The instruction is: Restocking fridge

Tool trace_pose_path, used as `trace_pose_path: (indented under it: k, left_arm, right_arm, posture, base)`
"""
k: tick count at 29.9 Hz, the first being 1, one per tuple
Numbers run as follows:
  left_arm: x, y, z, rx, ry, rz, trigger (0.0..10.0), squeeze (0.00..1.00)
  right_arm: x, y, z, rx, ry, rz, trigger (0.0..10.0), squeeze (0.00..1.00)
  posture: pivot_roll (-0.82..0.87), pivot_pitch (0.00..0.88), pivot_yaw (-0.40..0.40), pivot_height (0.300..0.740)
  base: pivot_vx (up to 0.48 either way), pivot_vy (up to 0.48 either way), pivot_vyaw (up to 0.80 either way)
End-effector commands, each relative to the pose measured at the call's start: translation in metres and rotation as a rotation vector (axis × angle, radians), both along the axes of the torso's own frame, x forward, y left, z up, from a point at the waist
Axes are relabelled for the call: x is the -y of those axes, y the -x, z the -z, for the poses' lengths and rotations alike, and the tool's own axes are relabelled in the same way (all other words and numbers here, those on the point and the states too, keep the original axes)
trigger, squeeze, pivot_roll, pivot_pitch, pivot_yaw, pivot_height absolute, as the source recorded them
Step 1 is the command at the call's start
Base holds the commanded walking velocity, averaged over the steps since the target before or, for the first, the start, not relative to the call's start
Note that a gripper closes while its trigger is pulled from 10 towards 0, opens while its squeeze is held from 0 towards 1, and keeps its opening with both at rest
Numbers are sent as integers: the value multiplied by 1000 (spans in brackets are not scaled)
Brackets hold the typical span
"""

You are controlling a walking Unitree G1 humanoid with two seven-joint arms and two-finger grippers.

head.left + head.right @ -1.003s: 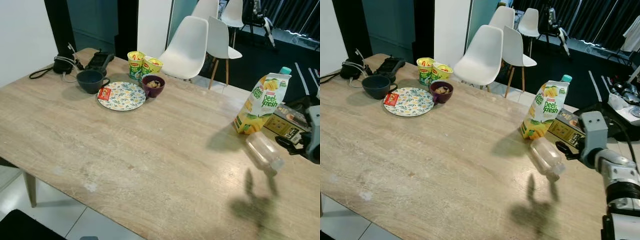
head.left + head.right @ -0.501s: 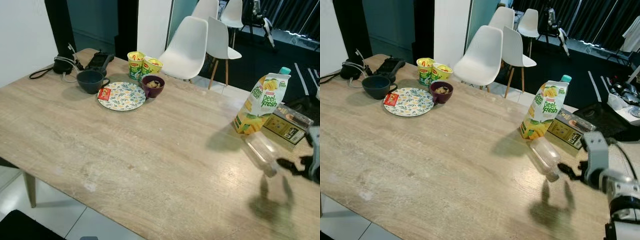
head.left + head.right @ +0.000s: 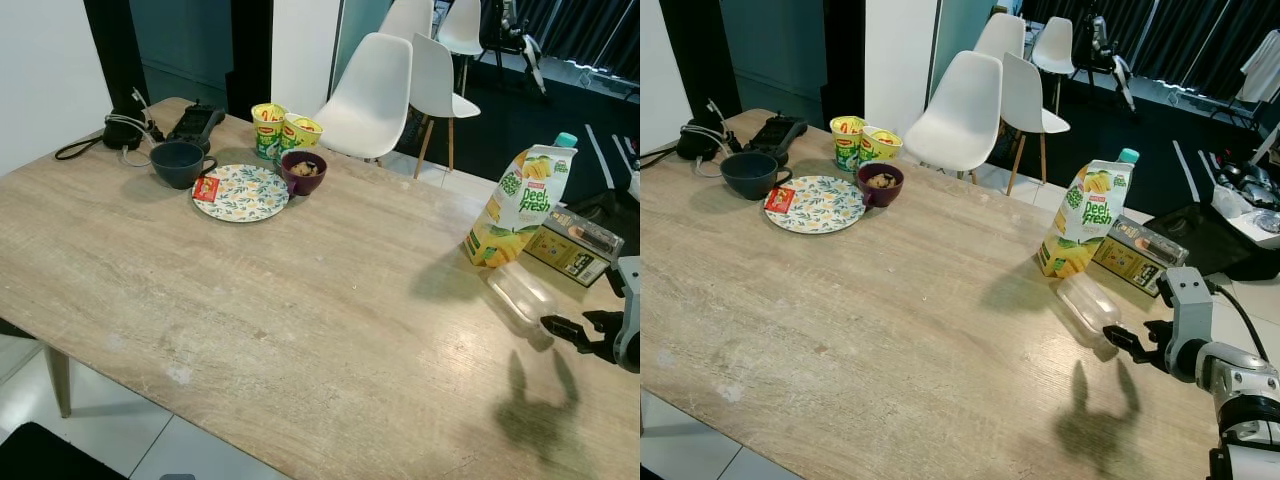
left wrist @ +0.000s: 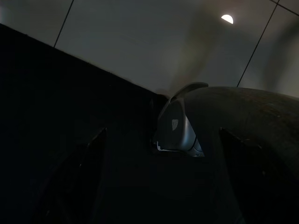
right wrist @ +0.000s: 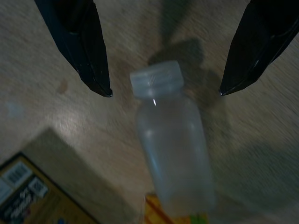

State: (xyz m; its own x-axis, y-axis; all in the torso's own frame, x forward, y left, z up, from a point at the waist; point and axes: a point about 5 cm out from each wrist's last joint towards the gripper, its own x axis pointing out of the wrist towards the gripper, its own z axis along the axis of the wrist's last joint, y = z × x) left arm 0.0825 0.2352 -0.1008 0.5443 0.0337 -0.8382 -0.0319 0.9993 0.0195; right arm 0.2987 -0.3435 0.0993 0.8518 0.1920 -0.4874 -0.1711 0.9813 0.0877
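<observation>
The yellow-and-green juice carton (image 3: 1086, 219) standing near the table's right end reads "Peel Fresh" in green letters on its front; the dark box (image 3: 1139, 255) just beside it carries print and a barcode too small to read, and the two yellow cups (image 3: 281, 133) bear a red logo I can't make out

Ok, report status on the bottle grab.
Right gripper open, fingers flanking cap of clear plastic bottle lying on wooden table. Not gripped. Juice carton close behind.
</observation>
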Motion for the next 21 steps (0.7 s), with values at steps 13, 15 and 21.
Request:
trace_pose_path:
  k: [13,15,21]
  left_arm:
    - [26,20,9,-62,97,87,10000,0]
    - [26,22,9,-63,97,86,10000,0]
    - [19,34,8,-81,87,86,10000,0]
  right_arm:
    - [-8,-3,-2,66,-64,-73,10000,0]
    - [-8,-3,-4,73,-70,-81,10000,0]
    - [-1,-7,-19,129,-78,-72,10000,0]
  posture:
    - [224,0,-184,740]
    - [224,0,-184,740]
    - [231,5,-176,740]
  base:
    - [0,0,0]
    - [0,0,0]
    - [0,0,0]
